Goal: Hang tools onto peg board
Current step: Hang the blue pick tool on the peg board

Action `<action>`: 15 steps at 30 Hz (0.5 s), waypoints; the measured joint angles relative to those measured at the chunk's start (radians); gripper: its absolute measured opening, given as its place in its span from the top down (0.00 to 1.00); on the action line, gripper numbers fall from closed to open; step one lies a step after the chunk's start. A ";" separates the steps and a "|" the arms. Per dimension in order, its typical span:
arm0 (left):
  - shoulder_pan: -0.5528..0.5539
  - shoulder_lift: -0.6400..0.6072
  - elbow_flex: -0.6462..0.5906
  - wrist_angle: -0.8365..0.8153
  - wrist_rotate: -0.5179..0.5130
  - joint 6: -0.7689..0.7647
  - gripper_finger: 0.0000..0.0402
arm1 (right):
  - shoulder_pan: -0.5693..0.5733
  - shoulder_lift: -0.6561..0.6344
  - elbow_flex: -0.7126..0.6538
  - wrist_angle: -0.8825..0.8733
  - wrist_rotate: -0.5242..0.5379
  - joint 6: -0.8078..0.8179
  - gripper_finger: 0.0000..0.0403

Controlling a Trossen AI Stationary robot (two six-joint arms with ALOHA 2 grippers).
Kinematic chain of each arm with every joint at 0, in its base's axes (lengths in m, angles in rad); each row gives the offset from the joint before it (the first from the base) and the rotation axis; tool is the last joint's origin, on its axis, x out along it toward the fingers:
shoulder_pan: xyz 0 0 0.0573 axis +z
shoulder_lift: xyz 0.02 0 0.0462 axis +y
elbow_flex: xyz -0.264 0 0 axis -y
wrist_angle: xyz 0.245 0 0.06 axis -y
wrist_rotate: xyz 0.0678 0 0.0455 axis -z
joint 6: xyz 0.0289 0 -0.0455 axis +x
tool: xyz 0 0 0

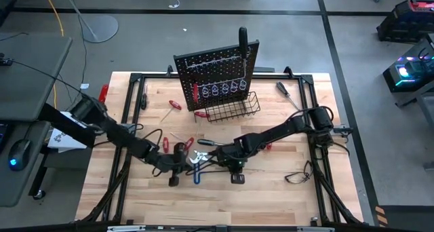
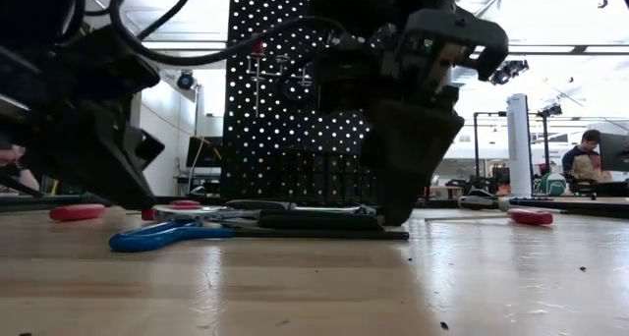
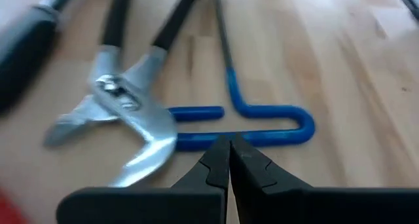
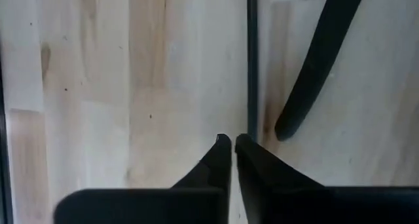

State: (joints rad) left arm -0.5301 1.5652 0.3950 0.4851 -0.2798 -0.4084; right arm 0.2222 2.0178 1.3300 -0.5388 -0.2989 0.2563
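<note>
High view: black perforated peg board (image 1: 215, 72) upper centre; both arms meet over scattered tools at lower centre.

Left wrist view: left gripper (image 3: 229, 160) closed, empty, beside blue T-shaped hex key (image 3: 262, 124) and silver pliers (image 3: 131, 119).

Right wrist view: right gripper (image 4: 228, 155) nearly closed, empty, tips at thin dark shaft (image 4: 252, 60). Risk: fingertips skidding the shaft away, or arms colliding.

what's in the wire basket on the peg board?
From above, the wire basket on the peg board shows only its own mesh, with no tool visible inside. In the table-level view the right arm partly blocks it, so its bottom can't be checked.
</note>
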 joint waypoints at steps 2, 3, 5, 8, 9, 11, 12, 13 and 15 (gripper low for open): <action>0.002 0.018 0.001 0.041 0.030 -0.002 1.00 | 0.000 0.000 0.003 0.004 0.000 -0.001 0.89; 0.002 0.020 0.001 0.046 0.036 -0.006 1.00 | 0.001 0.000 0.006 0.008 0.001 -0.002 0.85; 0.002 0.021 0.006 0.045 0.036 -0.006 1.00 | 0.006 0.000 0.010 0.016 0.016 -0.004 0.76; 0.002 0.020 0.023 0.045 0.036 0.012 1.00 | 0.023 0.000 0.010 0.011 0.072 -0.007 0.62; 0.002 0.024 0.027 0.042 0.036 0.028 1.00 | 0.029 -0.001 0.010 0.008 0.095 -0.017 0.58; 0.005 0.036 0.034 0.039 0.036 0.070 1.00 | 0.041 -0.002 0.010 0.000 0.124 -0.030 0.51; 0.009 0.047 0.038 0.038 0.035 0.083 1.00 | 0.046 -0.002 0.010 -0.002 0.133 -0.027 0.50; 0.014 0.059 0.043 0.038 0.036 0.091 1.00 | 0.050 -0.002 0.010 -0.003 0.144 -0.019 0.48; 0.020 0.080 0.052 0.036 0.037 0.097 1.00 | 0.056 -0.002 0.010 -0.003 0.153 0.000 0.48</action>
State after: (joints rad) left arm -0.5101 1.6451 0.4470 0.5211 -0.2430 -0.3117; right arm 0.2779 2.0159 1.3403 -0.5419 -0.1463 0.2560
